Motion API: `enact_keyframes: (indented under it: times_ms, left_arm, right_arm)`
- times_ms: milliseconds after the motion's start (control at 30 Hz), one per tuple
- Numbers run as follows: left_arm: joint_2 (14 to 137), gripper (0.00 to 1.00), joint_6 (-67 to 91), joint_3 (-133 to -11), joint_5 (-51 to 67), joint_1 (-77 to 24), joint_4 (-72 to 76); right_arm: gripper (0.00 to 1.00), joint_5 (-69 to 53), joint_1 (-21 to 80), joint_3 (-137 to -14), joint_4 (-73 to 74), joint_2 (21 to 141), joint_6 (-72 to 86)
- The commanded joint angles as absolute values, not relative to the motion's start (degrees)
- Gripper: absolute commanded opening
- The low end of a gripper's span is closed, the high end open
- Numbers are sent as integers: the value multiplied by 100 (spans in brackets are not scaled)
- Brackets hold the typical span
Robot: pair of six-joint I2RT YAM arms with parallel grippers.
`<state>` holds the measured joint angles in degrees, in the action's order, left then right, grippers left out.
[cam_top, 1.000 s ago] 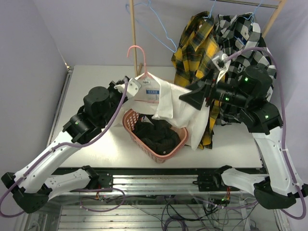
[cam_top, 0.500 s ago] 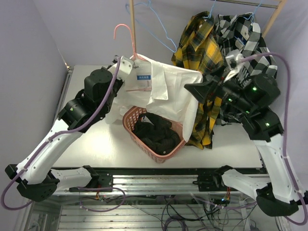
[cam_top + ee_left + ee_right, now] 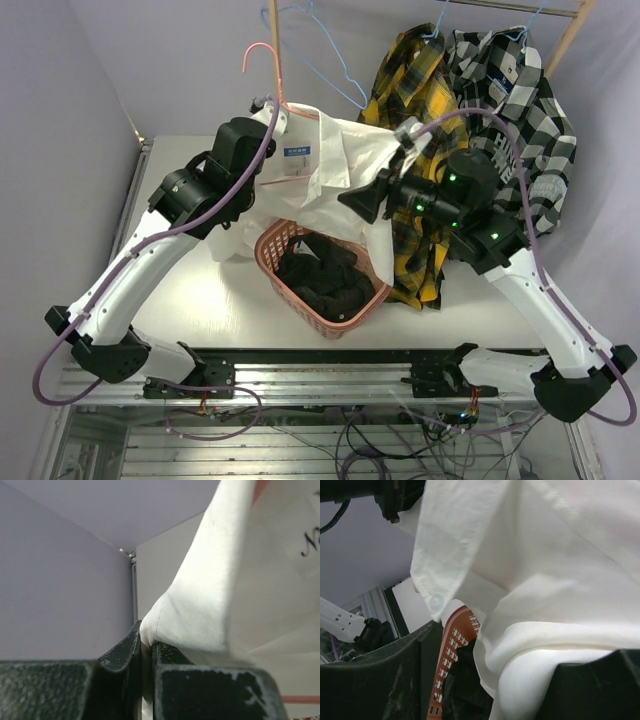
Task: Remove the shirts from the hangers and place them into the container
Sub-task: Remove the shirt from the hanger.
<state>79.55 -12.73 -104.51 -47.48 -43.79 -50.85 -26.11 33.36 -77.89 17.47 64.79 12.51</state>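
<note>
White shirt [image 3: 345, 165]: plain white, with small blue collar label [image 3: 296, 153].
Hanger in it [image 3: 262, 60]: pink-red.
Other hangers [image 3: 335, 75]: light blue.
Plaid shirt [image 3: 410, 90]: yellow and black.
Checked shirt [image 3: 525, 100]: black and white, with pale printed lettering.
Basket [image 3: 300, 300]: salmon pink, lattice-perforated sides.
Shirt in basket [image 3: 325, 280]: dark, near black; stripes not discernible.
Rack poles [image 3: 272, 40]: tan wood.
Table [image 3: 200, 300]: white.
Wall [image 3: 150, 60]: pale lilac.
Left arm [image 3: 140, 280], right arm [image 3: 550, 310]: white shells, black joints.

Neck label [image 3: 297, 152], white shirt [image 3: 345, 165] collar: blue-and-white, print too small to read.
Left wrist view, 2 o'clock: black "N", rest cut off.
</note>
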Motion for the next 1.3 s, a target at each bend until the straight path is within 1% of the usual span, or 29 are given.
enact_keyframes:
  times_ms: [0, 100, 233, 400, 533, 600, 767, 900, 1067, 1200, 1267]
  left_arm:
    - [7958, 7, -876, -10970, -5094, -4391, -4925]
    - [8080, 7, -913, -11241, -5175, -4388, -5052]
    - [7883, 7, -924, -11224, -5245, -4390, -4971]
    - [7626, 7, -1100, -11076, -5716, -4382, -4807]
    - [7549, 7, -1097, -11319, -5875, -4377, -4964]
    - [7575, 7, -1056, -11437, -5932, -4383, -5115]
    - [7602, 7, -1113, -11301, -6159, -4382, -5137]
    - [7731, 7, -957, -11266, -6065, -4378, -5259]
    - [7644, 7, -652, -11020, -5571, -4381, -5136]
    - [7517, 7, -378, -10890, -4917, -4377, -5124]
    - [7493, 7, -301, -10867, -4736, -4378, -5189]
  right_arm:
    - [57, -1755, 4235, -7981, 1701, 6864, 825]
    - [57, -741, 4663, -8209, 1845, 7107, 752]
    - [60, 327, 4668, -8155, 1930, 7066, 957]
    - [62, 1539, 4663, -7834, 1907, 6578, 1135]
    - [62, 2659, 4670, -8087, 2479, 6520, 1223]
    - [62, 3001, 4667, -8165, 2645, 6407, 1240]
    - [61, 2585, 4669, -7971, 2268, 5759, 1130]
    - [62, 1582, 4667, -8290, 2407, 5664, 1023]
    - [61, -140, 4668, -8397, 2441, 6078, 996]
    - [61, -1153, 4677, -8083, 1881, 6460, 1054]
    - [61, -1387, 4707, -7934, 1551, 6624, 1134]
